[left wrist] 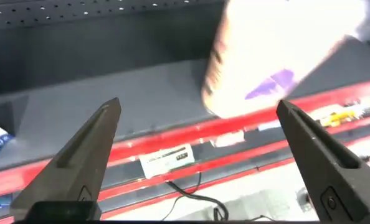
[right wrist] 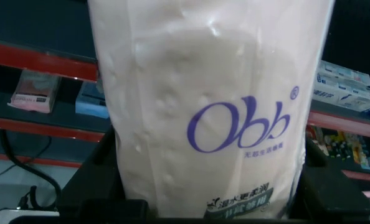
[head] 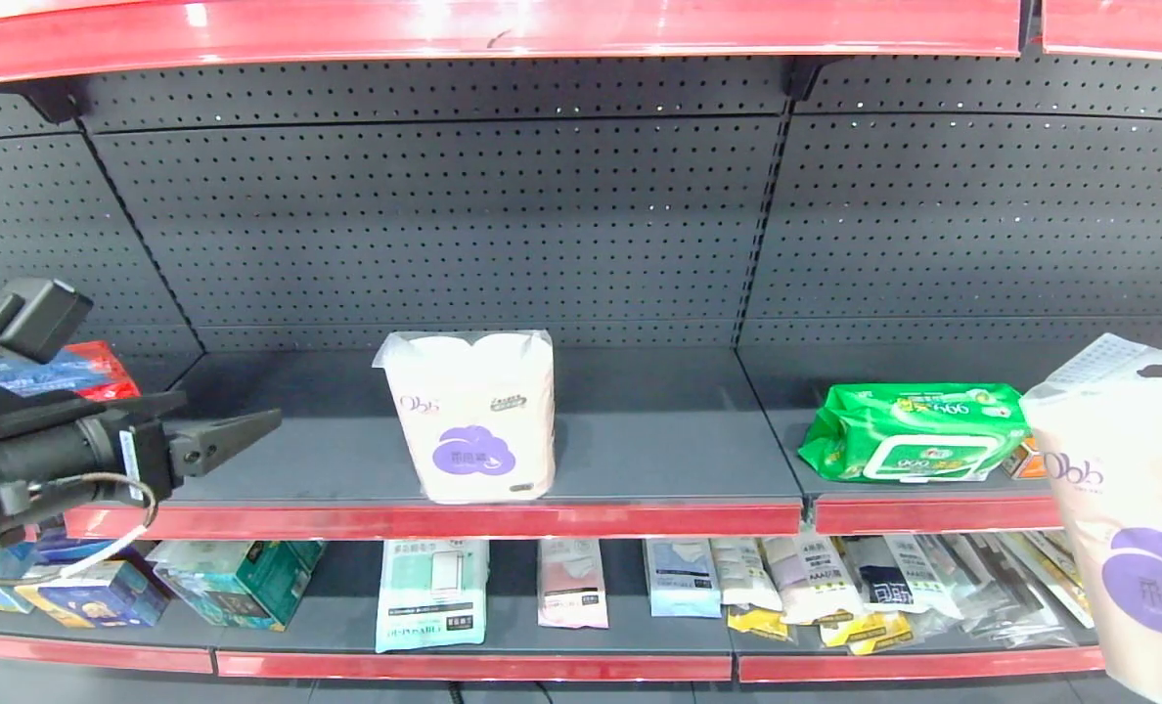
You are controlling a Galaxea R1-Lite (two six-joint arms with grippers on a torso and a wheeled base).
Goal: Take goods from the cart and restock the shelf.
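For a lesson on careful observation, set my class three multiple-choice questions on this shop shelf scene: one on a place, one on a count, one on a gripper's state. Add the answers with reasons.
1. Where does the green wipes pack lie?
A. On the lower level.
B. On the same shelf level as the standing white roll pack, in the bay to its right.
C. On the top level.

2. How many white roll packs with a purple mark appear in the head view?
A. One.
B. Two.
C. Four.

3. What is the left gripper doing?
A. Shut on a box.
B. Shut on nothing.
C. Open, holding nothing.

Answers:
1 B: it rests level with the white pack, further right.
2 B: one stands on the shelf, and the held pack is in the right gripper.
3 C: its jaws stand wide apart with nothing between them.
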